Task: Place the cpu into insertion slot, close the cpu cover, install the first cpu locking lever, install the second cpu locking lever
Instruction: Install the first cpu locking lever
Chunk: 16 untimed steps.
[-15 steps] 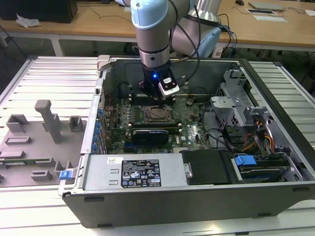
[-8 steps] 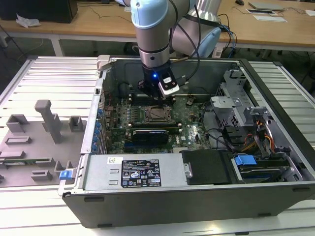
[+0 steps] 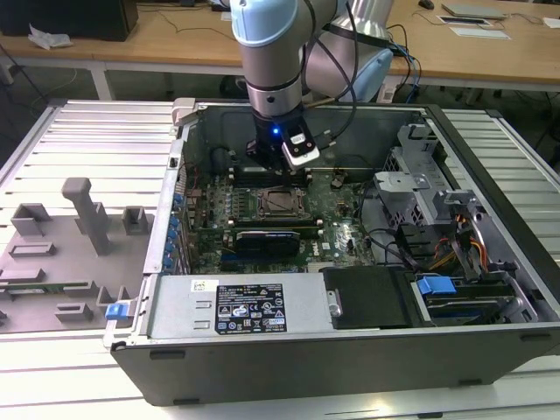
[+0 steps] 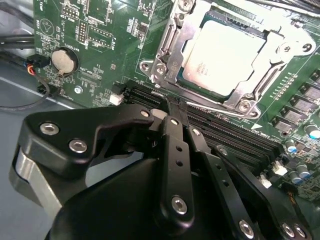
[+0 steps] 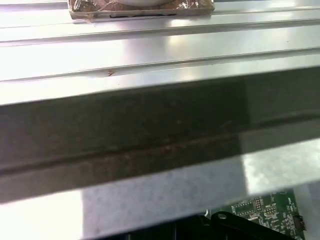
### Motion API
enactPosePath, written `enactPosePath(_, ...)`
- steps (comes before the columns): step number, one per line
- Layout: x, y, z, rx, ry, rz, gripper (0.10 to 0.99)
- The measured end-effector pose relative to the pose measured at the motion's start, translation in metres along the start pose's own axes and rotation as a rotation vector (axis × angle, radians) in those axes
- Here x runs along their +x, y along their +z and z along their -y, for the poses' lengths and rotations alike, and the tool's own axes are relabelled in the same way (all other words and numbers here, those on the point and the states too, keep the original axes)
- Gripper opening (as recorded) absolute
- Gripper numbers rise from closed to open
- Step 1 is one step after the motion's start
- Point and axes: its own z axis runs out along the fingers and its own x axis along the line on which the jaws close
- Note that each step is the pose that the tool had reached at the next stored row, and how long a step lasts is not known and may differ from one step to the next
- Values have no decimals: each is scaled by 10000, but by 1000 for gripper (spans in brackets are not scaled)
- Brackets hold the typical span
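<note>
Gripper (image 4: 172,106) narrow, fingers drawn together with nothing between them. Its tips are low over the black memory slots (image 4: 235,135) just beside the socket; I cannot tell whether they touch. Cpu (image 4: 225,57) is seated in the insertion slot (image 3: 260,203), its pale top showing through the window of the cpu cover (image 4: 272,62), which lies flat over its edges. In the exterior view, the gripper (image 3: 282,172) is down inside the open computer case (image 3: 350,350), above the green motherboard (image 3: 341,219).

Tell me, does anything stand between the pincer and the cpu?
Nothing visible does. The pincer hangs above the memory slots, beside the cpu, which lies bare inside the window of the cpu cover.
</note>
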Motion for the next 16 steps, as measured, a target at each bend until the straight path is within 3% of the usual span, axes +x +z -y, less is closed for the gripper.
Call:
enactPosePath(10,40,26,-9,182,1061,176,106)
enactPosePath(16,53,47,-46,229,1324,217,106)
